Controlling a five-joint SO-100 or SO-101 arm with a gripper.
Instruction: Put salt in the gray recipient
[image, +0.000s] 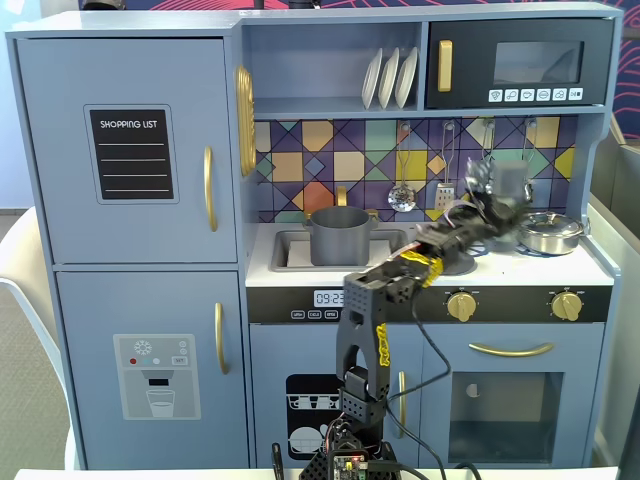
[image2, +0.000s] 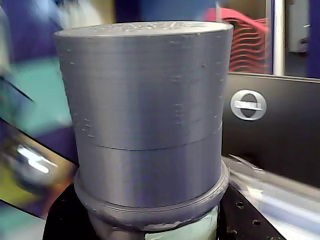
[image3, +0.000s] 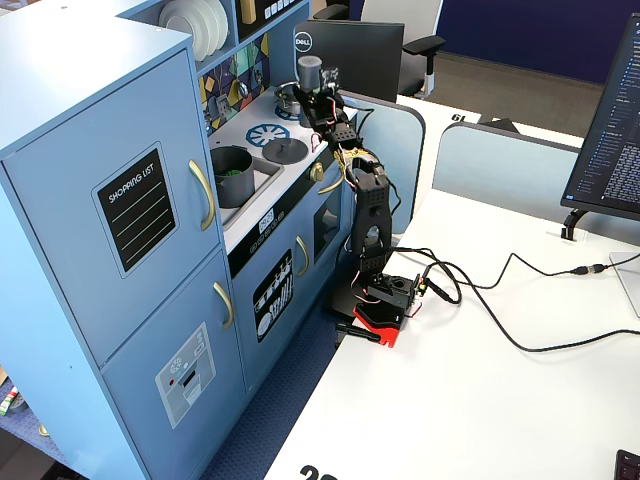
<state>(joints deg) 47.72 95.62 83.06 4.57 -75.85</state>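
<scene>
Up high, gripper (image3: 309, 88) clasps salt shaker (image3: 309, 72), well clear of gray pot (image3: 233, 172).

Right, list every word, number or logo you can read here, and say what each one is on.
"SHOPPING LIST": black chalkboard panel on the blue toy kitchen's upper left door.
"09:2", last digit hidden: small white clock display under the counter.
"DELL": black monitor back in a fixed view.
Round emblem in the wrist view: "DELL", on the black monitor.
Microwave button icons: too small.
</scene>
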